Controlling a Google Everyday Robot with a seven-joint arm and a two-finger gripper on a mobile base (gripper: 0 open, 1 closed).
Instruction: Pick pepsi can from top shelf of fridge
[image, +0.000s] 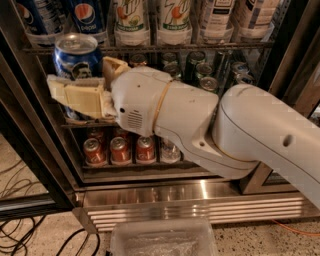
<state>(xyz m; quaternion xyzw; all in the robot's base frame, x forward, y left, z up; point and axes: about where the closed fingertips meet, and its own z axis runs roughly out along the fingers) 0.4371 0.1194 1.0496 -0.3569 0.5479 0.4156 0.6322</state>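
Observation:
My gripper (80, 75) is shut on the pepsi can (75, 57), a blue can with a silver lid. One cream finger (75, 95) lies across its front and the other (114, 66) is at its right side. The can is upright, out in front of the fridge (200, 200) at the left, just below the top shelf (200, 46). Two more blue Pepsi cans (87, 15) stand on that wire rack at the left, beside white-green 7up cans (130, 20). My white arm (225, 130) crosses the view from the right.
Green cans (195, 60) sit on the rack below the top shelf and red cans (122, 150) on the lowest rack. A clear plastic bin (162, 240) lies on the floor in front. Black cables (20, 225) trail at the lower left. The dark fridge frame (30, 135) stands at the left.

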